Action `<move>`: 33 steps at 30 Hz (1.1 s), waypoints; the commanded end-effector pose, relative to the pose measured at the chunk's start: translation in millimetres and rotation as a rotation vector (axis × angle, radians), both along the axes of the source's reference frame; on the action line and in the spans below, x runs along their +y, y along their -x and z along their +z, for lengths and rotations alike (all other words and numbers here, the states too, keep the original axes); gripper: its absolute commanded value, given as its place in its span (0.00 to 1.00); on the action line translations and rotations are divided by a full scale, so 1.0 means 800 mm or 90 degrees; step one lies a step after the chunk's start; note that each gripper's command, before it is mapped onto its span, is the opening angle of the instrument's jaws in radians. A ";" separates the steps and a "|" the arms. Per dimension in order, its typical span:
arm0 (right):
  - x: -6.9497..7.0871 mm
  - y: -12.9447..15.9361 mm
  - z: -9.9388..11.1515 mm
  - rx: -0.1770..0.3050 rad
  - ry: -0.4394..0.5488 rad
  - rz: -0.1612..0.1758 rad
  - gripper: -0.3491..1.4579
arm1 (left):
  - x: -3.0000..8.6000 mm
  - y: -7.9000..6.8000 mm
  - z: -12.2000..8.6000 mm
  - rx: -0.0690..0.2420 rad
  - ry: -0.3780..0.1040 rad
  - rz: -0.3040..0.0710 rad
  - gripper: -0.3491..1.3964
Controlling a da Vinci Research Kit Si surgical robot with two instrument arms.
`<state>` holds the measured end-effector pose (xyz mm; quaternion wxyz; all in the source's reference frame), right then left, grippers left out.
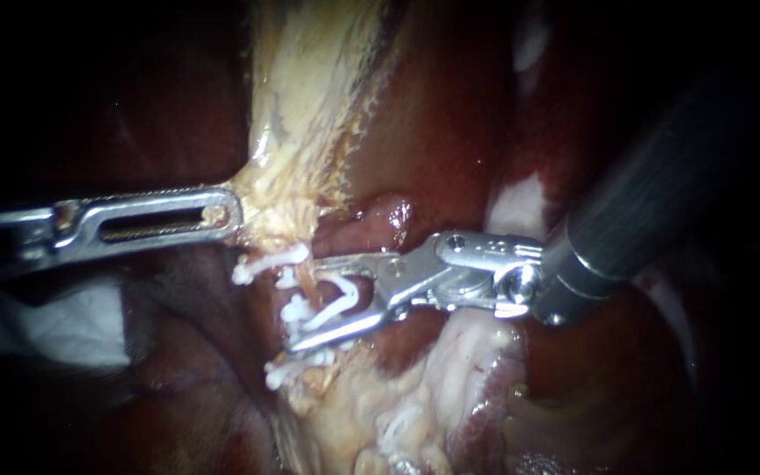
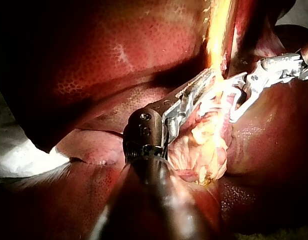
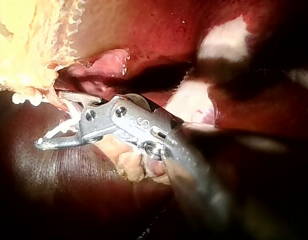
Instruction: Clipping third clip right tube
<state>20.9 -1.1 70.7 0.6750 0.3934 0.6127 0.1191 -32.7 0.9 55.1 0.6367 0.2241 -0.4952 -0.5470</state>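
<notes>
- Entering from the left in the endoscope view, the left tool (image 1: 229,214) is seen clenched on a band of pale yellow tissue (image 1: 301,97), its jaws closed on the band's lower end.
- The right tool (image 1: 310,303) is seen entering from the right with its jaws released; a clear gap is shown between them.
- The tube (image 1: 311,283) is found just below the left tool's tip, running downward from the pale yellow tissue, and it is straddled by the right tool's jaws.
- Three white clips are seen across the tube: an upper clip (image 1: 270,264) just under the left tool, a middle clip (image 1: 332,299) lying between the right tool's jaws, and a lower clip (image 1: 296,369) just beyond them.
- Whether the middle clip is touched by either jaw cannot be told.
- Dark red liver (image 1: 450,114) is seen behind the tube and around both tools.
</notes>
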 end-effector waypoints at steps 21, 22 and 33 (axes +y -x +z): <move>0.0021 -0.0011 -0.0026 0.038 -0.037 0.002 0.50 | 0.0001 0.0000 0.0007 0.000 0.001 0.000 0.00; 0.0025 -0.0010 -0.0028 0.039 -0.039 0.005 0.49 | 0.0001 0.0000 0.0007 0.000 0.001 0.000 0.00; 0.0044 -0.0007 -0.0037 0.023 -0.068 0.026 0.45 | 0.0001 0.0000 0.0007 0.000 0.001 0.000 0.00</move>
